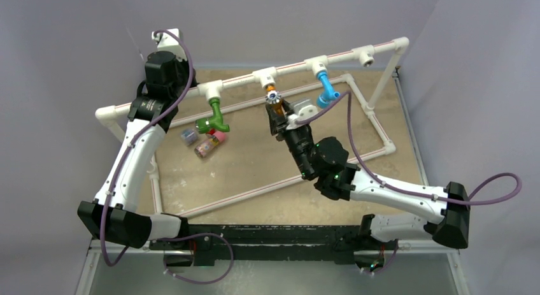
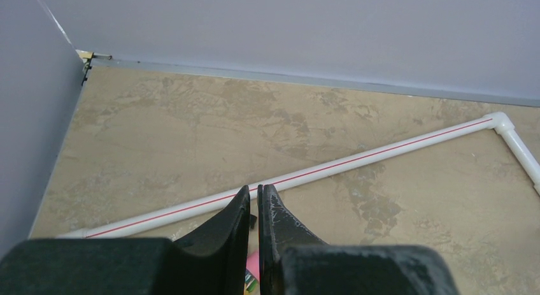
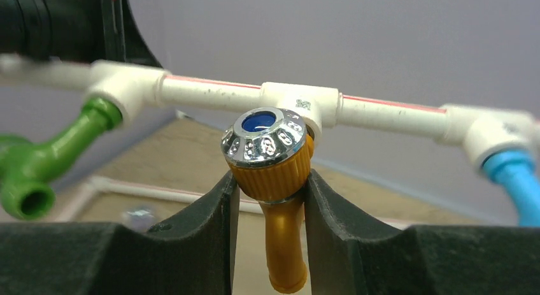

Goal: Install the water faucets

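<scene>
An orange faucet (image 3: 274,180) with a chrome knob hangs at the middle white tee socket (image 3: 299,102) of the raised pipe rail; it also shows in the top view (image 1: 275,102). My right gripper (image 3: 267,180) is shut on its ribbed orange cap, and appears in the top view (image 1: 277,116) just below the rail. A green faucet (image 1: 213,116) hangs from the left tee and a blue faucet (image 1: 328,91) from the right tee. My left gripper (image 2: 255,196) is shut and empty, held high at the rail's left end (image 1: 159,69).
A white pipe frame (image 1: 376,126) lies flat on the tan board. Small items, one blue-grey (image 1: 188,136) and one pink (image 1: 209,144), lie below the green faucet. An empty tee (image 1: 366,53) sits at the rail's right end. Grey walls stand close around.
</scene>
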### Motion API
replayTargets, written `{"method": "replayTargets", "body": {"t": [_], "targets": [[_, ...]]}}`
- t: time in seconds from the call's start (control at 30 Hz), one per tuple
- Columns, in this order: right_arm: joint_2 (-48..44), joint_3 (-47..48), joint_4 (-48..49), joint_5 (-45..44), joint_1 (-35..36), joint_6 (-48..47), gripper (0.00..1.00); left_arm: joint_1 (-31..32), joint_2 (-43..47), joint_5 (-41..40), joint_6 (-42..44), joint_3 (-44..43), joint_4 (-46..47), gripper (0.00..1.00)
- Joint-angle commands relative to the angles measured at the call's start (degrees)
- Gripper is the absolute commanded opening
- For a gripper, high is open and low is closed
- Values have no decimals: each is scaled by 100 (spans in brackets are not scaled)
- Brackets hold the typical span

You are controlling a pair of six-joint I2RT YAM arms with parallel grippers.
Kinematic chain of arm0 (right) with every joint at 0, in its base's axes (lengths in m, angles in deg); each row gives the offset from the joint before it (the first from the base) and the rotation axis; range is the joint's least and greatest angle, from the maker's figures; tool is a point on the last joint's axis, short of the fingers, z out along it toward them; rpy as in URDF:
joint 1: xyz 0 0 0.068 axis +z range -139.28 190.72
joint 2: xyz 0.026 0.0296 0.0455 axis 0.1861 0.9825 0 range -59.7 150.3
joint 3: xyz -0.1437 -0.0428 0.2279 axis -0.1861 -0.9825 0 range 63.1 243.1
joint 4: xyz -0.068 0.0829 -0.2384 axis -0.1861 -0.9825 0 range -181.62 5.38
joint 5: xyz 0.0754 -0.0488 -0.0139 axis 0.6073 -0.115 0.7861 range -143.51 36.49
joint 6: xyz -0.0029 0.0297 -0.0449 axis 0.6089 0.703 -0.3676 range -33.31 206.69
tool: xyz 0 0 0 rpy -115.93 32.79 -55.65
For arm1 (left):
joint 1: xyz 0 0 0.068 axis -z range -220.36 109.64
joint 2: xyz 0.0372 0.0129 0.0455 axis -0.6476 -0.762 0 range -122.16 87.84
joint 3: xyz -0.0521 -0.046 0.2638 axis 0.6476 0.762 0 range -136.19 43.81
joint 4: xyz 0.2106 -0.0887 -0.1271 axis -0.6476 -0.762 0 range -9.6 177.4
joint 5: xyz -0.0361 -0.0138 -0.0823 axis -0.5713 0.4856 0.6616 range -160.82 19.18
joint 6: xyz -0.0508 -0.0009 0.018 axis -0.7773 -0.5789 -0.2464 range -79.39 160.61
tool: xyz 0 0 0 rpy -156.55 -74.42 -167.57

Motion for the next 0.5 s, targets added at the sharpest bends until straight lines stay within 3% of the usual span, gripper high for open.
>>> {"method": "replayTargets", "body": {"t": [0.0,0.13,0.4,0.47], "targets": [[-176,-60,-65,221,-326,3728,0,126,107,412,33,234,-913,8],[-406,-236,-110,653,-884,5674,0,126,130,403,33,264,-899,8],[-455,-434,54,677,-1046,8203,0,126,135,420,33,265,-886,8],[-463,-543,65,716,-1102,8803,7,130,140,428,33,265,-886,8]]}}
